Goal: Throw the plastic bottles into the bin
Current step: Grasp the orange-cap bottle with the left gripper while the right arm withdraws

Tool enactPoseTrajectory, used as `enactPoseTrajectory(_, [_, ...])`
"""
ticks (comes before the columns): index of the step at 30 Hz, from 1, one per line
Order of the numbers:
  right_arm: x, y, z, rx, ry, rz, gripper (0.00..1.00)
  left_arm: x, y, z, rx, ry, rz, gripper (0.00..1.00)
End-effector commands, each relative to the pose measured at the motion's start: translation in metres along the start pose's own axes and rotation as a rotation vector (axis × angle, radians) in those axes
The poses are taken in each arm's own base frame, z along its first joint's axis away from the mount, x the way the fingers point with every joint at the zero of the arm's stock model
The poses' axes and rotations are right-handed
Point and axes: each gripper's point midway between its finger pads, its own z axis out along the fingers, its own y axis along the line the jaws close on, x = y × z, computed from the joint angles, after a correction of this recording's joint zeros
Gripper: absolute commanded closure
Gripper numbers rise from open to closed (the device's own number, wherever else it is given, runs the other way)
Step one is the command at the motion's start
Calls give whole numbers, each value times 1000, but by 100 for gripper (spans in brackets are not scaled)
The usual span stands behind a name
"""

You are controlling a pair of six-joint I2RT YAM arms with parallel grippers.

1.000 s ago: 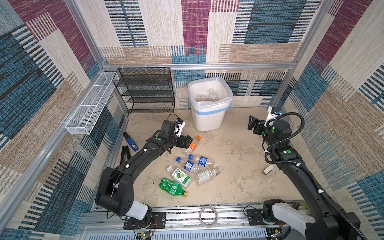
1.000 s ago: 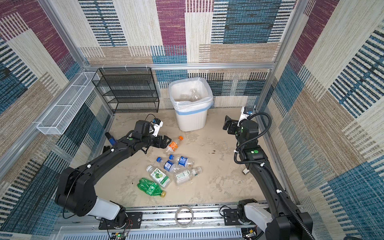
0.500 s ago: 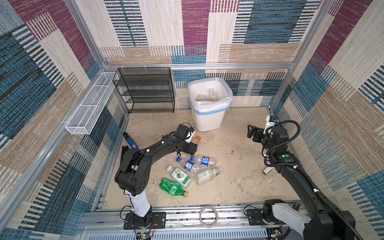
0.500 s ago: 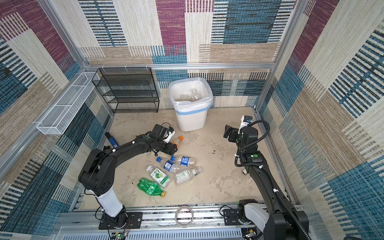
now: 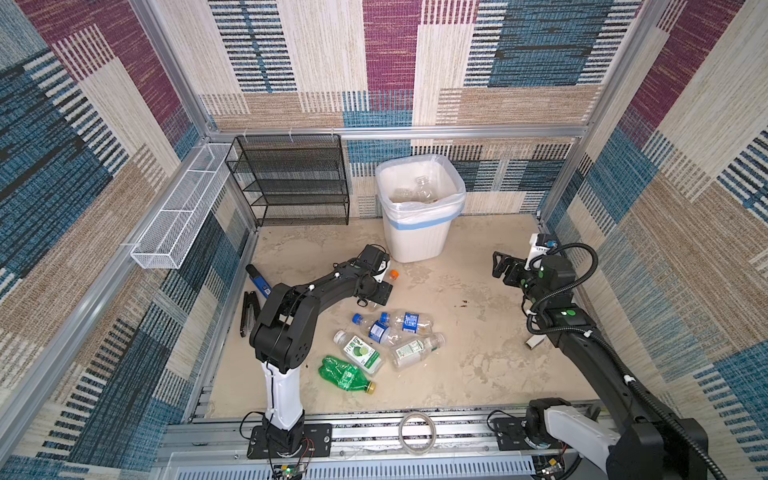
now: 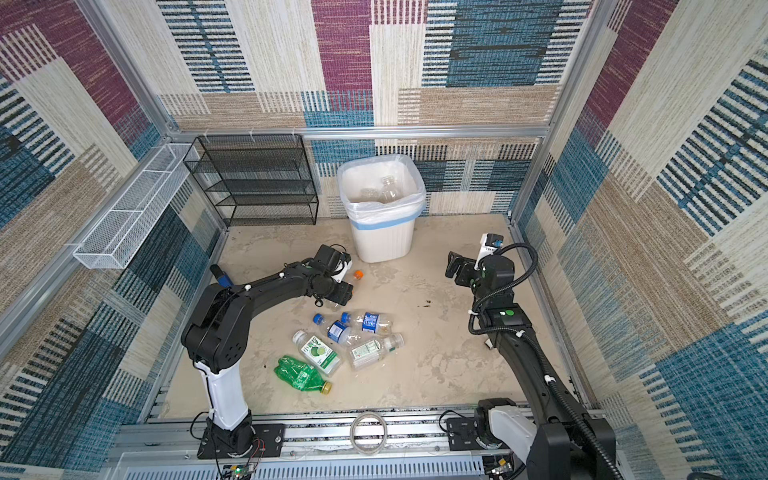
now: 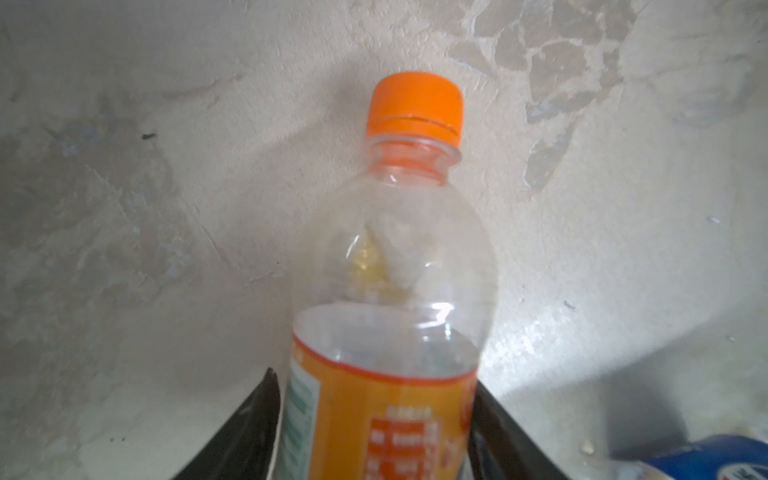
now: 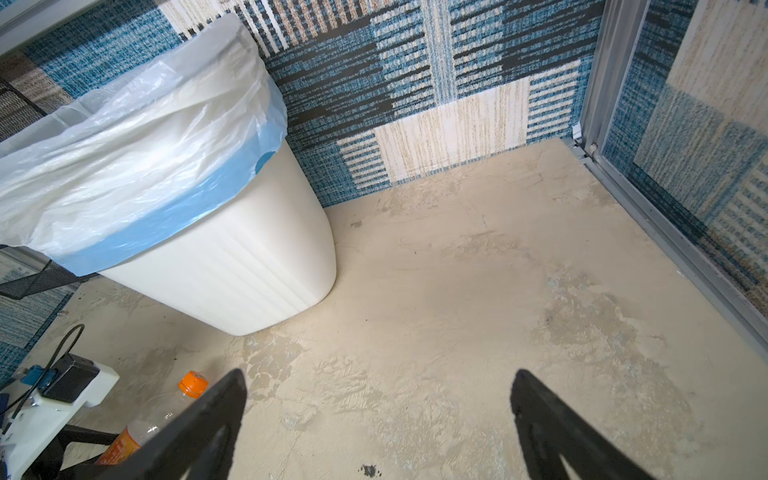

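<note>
Reaching farther forward than a second ago, the left claw [image 7: 374, 376] now straddles the clear orange-capped bottle [image 7: 395, 266] lying on the mottled beige floor [image 5: 478, 332], black fingers [image 7: 249, 424] pressed to both sides of its orange label. Nearer, five more bottles [image 5: 411, 323] lie clustered, one crushed and green. Farther back stands the white ribbed bin [image 5: 419, 237], bag-lined, bottles inside. Right claw [image 8: 378, 386] hangs wide open, empty.

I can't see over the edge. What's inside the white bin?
A bag lines the bin, and at least two clear bottles lie inside. The front wall hides whatever sits lower down.
</note>
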Motion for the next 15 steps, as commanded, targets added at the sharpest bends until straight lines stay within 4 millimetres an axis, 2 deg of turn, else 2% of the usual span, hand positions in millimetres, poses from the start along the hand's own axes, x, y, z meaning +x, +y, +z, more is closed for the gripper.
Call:
enactPoseTrajectory(1, [-1,3,4,-18,-12,11,0,-3,2,-6,-14,-34,-5,37])
enactPoseTrajectory(6, [11,-1,8,-8,17,12,1,-3,0,-17,-2,-61,-12,43])
enactPoseTrajectory(15, [23,-2,12,-20,53,15,2,-12,-3,-58,11,-195,-14,46])
